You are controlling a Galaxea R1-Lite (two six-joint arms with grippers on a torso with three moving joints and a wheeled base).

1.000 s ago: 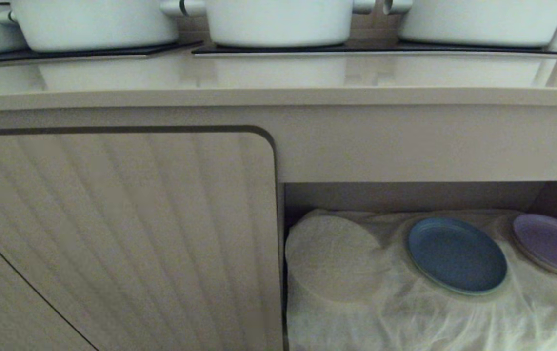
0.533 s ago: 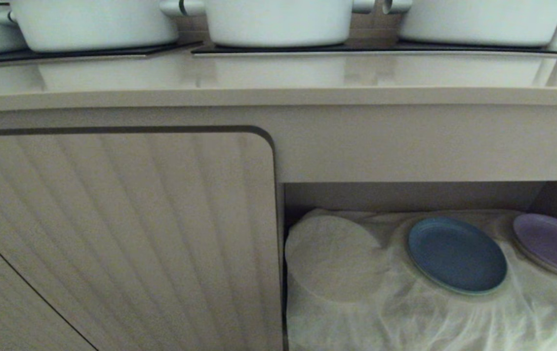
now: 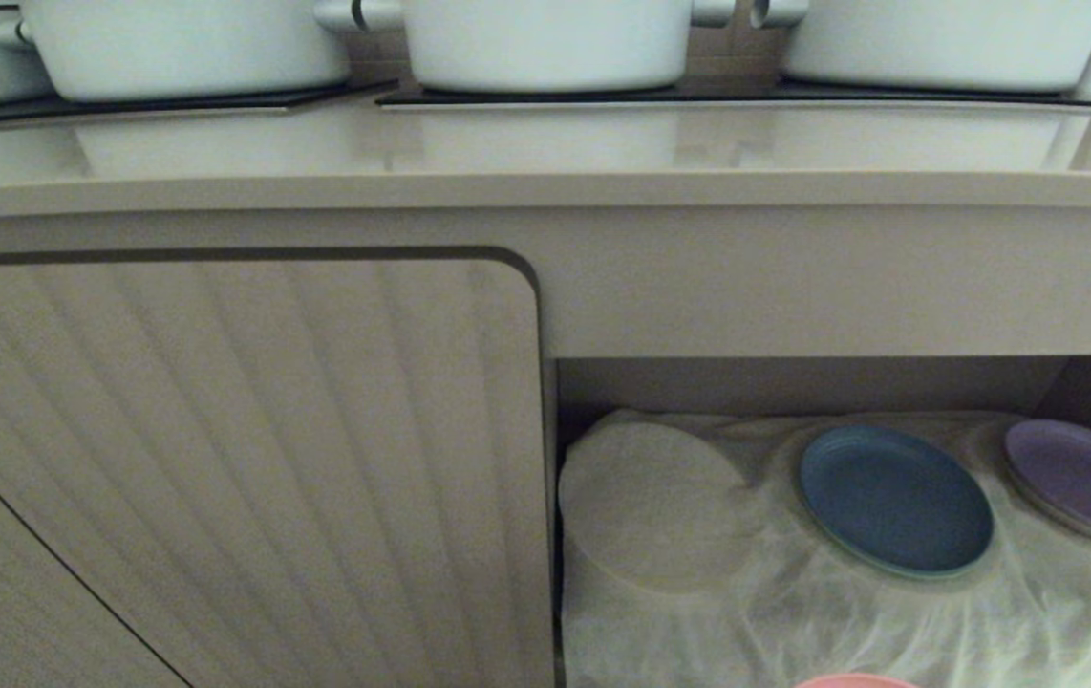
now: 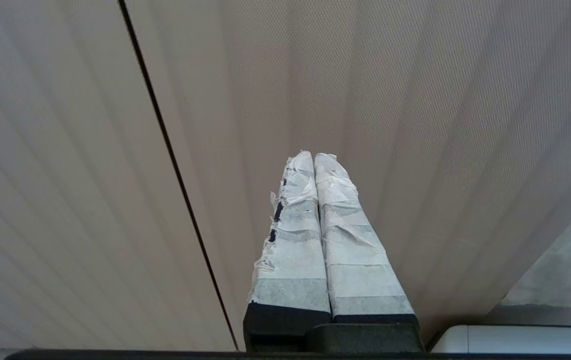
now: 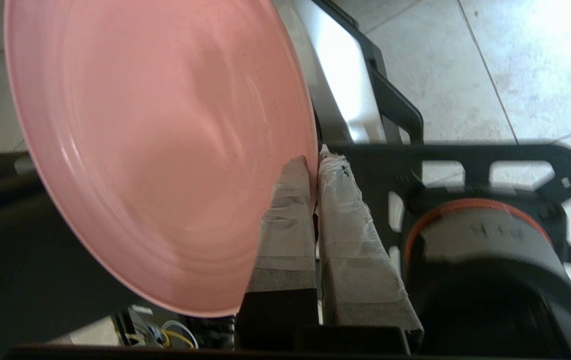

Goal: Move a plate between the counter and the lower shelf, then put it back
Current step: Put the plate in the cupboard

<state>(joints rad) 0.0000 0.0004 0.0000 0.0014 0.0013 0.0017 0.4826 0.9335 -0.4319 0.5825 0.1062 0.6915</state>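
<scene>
- while its two taped fingers [image 5: 285,225] are pinching the rim from both sides, the right end effector [image 5: 314,162] is grasping the plate [image 5: 155,150], which is tilting steeply on edge with its pink hollow face turned toward the wrist camera.
- beyond the plate in the right wrist view, a black frame with cut-outs [image 5: 490,170] and a pale tiled floor [image 5: 515,65] are showing.
- in the head view only a thin pink sliver of the plate [image 3: 853,681] is peeking in at the lower edge, in front of the lower shelf [image 3: 794,382]; the right end effector itself is lying outside that view.
- the shelf floor is wearing a wrinkled white cloth [image 3: 889,621]; a blue plate [image 3: 894,502] is lying on it near the middle, a purple plate [image 3: 1080,478] at the right edge, and a round cloth-covered shape [image 3: 651,506] at the left.
- the counter [image 3: 545,153] is running above the recess, carrying white pots [image 3: 545,43] on black inset panels [image 3: 698,94].
- the left end effector [image 4: 314,156] is staying clenched on nothing, its taped fingers [image 4: 290,240] pressed together, pointing at a ribbed beige cabinet door [image 4: 415,125], which is also filling the left of the head view [image 3: 240,459].
</scene>
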